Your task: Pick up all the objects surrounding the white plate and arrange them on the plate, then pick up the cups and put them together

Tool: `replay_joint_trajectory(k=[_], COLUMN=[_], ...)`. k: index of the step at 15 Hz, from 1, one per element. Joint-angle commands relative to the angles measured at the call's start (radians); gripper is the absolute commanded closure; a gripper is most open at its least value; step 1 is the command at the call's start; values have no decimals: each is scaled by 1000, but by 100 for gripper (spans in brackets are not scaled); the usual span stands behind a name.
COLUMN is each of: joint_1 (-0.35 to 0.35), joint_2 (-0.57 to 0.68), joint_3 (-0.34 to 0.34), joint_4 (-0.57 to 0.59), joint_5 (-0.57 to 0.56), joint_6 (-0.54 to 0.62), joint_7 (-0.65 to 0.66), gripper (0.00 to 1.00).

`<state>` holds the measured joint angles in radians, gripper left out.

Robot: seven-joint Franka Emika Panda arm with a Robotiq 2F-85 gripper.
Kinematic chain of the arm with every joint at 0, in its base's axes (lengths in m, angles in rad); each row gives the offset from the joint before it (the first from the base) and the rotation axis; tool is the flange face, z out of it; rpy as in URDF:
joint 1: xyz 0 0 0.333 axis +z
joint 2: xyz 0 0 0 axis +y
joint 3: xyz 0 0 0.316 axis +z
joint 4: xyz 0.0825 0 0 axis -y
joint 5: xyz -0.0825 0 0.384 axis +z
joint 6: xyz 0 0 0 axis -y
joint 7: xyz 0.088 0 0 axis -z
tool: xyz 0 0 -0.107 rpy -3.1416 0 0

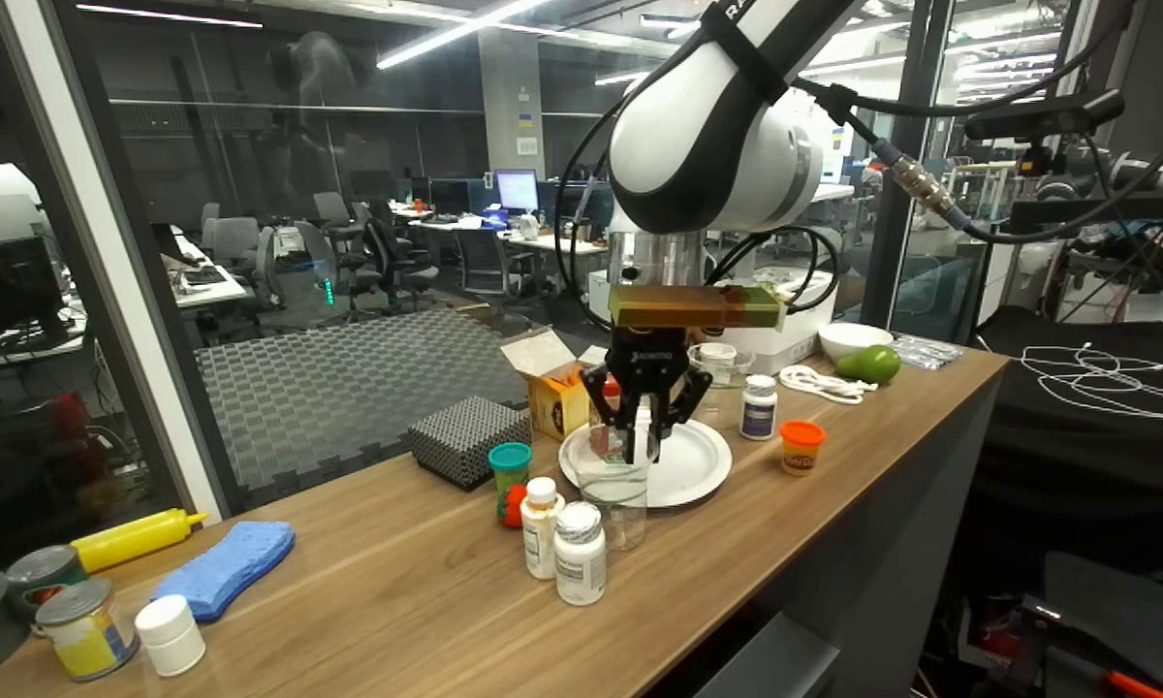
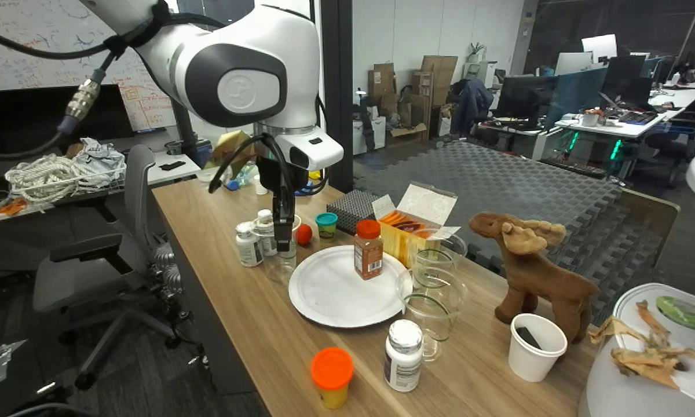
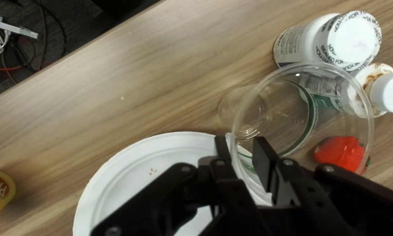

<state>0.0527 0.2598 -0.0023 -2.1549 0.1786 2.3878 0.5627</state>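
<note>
Zero side load: with gripper [image 3: 241,143] narrowly parted astride the rim of the clear cup [image 3: 283,121] beside the white plate [image 3: 118,170], centre the rim, squeeze lightly, then lift straight up, clear of the white-capped bottles [image 3: 327,41].

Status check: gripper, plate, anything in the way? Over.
Gripper open, astride rim of clear plastic cup. Red-capped seasoning bottle on white plate. White-capped bottles close beside cup, possibly in the way.

"Play": yellow tub [image 3: 0,191] | "SEALED FOR": bottle cap [image 3: 353,41] | "ROBOTIQ": end effector [image 1: 644,448]
</note>
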Motion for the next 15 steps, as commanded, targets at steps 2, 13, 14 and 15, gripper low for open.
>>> replay_joint_trajectory(k=[2, 13, 14, 15], joint_1=[1, -2, -3, -9], joint_2=[25, -183, -216, -247], joint_3=[1, -8, -16, -25], joint_4=[20, -71, -76, -76], joint_5=[28, 39, 17, -6], joint_6=[1, 11, 17, 18], joint_7=[-26, -5, 16, 41], gripper=[100, 99, 99, 99])
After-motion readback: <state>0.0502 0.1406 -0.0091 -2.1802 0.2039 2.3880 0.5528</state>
